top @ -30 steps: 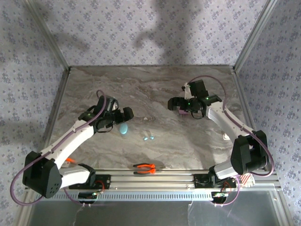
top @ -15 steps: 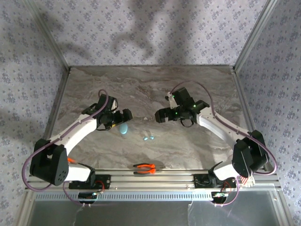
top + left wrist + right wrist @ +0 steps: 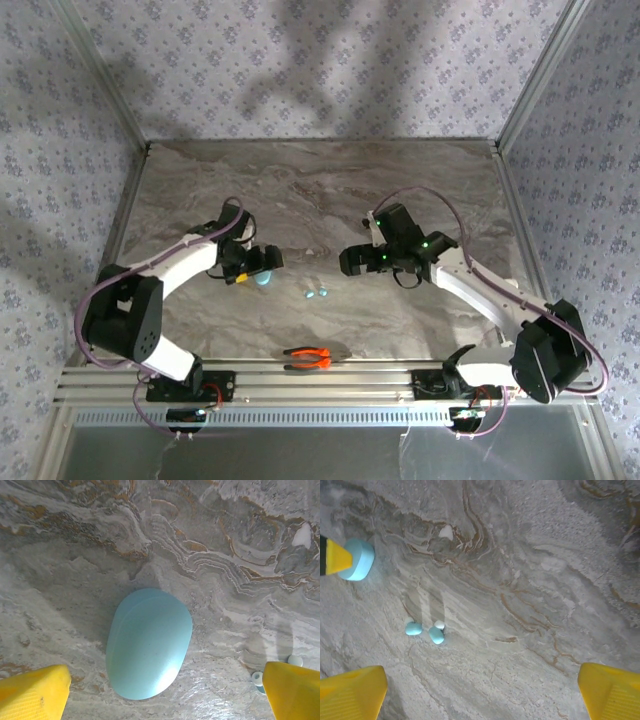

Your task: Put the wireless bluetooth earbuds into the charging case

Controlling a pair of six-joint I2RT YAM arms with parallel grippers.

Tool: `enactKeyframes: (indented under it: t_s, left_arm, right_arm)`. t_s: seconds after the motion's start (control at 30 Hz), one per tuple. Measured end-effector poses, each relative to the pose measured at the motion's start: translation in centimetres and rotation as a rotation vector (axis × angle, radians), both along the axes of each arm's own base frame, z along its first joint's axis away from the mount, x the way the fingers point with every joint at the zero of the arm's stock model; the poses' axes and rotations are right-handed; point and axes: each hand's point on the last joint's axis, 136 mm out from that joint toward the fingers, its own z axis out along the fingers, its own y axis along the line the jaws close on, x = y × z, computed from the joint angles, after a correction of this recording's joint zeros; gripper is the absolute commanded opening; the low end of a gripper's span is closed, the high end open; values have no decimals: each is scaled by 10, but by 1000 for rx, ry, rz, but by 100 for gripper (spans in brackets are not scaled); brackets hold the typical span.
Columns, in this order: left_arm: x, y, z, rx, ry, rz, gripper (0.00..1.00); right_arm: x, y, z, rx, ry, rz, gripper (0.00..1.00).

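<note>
A shut teal oval charging case (image 3: 149,642) lies flat on the marble table (image 3: 330,190). My left gripper (image 3: 162,696) hangs open just above it, one yellow fingertip on each side and neither touching it. Seen from above, the left gripper (image 3: 258,268) covers part of the case (image 3: 264,280). Two teal earbuds (image 3: 413,628) (image 3: 436,635) lie side by side on the table to the right of the case (image 3: 359,560). In the top view the earbuds (image 3: 316,294) sit between the two arms. My right gripper (image 3: 480,695) is open and empty, above and to the right of them (image 3: 350,263).
Orange-handled pliers (image 3: 308,355) lie near the table's front edge, by the metal rail (image 3: 320,378). Patterned walls close in the back and both sides. Bare marble stretches behind both grippers.
The left gripper has dropped down over the teal case. The right gripper has swung left and toward the front, closer to the two earbuds. Both stay open.
</note>
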Motion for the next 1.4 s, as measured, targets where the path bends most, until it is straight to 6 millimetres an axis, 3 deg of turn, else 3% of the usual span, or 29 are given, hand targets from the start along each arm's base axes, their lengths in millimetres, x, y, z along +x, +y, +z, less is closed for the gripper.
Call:
enactKeyframes:
  t_s: [0.4, 0.83, 1.0, 1.4]
  left_arm:
    - [1, -22, -9, 85, 16, -108, 84]
    - [13, -17, -12, 222, 3, -129, 63]
    - [14, -13, -13, 245, 3, -124, 60]
    - [13, -12, -19, 258, 19, -126, 43]
  right_arm:
    - [6, -14, -5, -21, -38, -83, 100]
    - [9, -24, -13, 16, -1, -104, 97]
    - [7, -23, -13, 51, 20, -87, 92]
    - [5, -16, -12, 97, 31, -56, 87]
